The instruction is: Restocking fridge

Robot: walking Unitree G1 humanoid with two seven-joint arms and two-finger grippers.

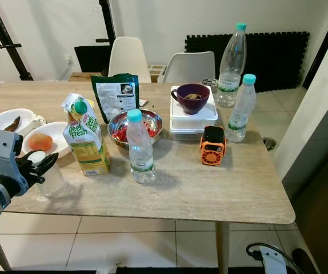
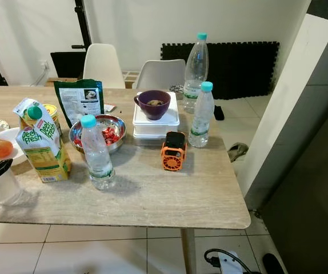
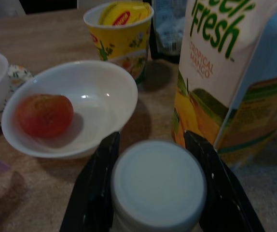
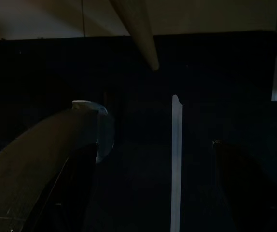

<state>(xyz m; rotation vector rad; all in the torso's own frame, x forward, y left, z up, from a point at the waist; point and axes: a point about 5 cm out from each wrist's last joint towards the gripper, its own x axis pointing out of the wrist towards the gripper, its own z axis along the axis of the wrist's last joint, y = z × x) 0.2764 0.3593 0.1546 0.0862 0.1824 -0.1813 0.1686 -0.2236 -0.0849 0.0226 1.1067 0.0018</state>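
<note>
A small clear jar with a white lid (image 3: 158,186) stands near the table's front left corner, beside a Peel Fresh juice carton (image 1: 87,140). My left gripper (image 1: 38,164) is shut on the jar, one black finger (image 3: 92,193) pressed against each side of the lid. A capped water bottle (image 1: 140,148) stands right of the carton. Two taller water bottles (image 1: 241,108) (image 1: 231,65) stand at the back right. In the dark right wrist view, my right gripper (image 4: 160,193) hangs open with nothing between its fingers.
A white bowl with a red-orange fruit (image 1: 44,142) sits just beyond the jar, with a yellow cup (image 3: 121,34) behind it. Mid-table are a steel bowl (image 1: 135,125), a green bag (image 1: 115,94), a purple cup on white boxes (image 1: 192,97) and an orange gadget (image 1: 212,145). Two chairs stand behind the table.
</note>
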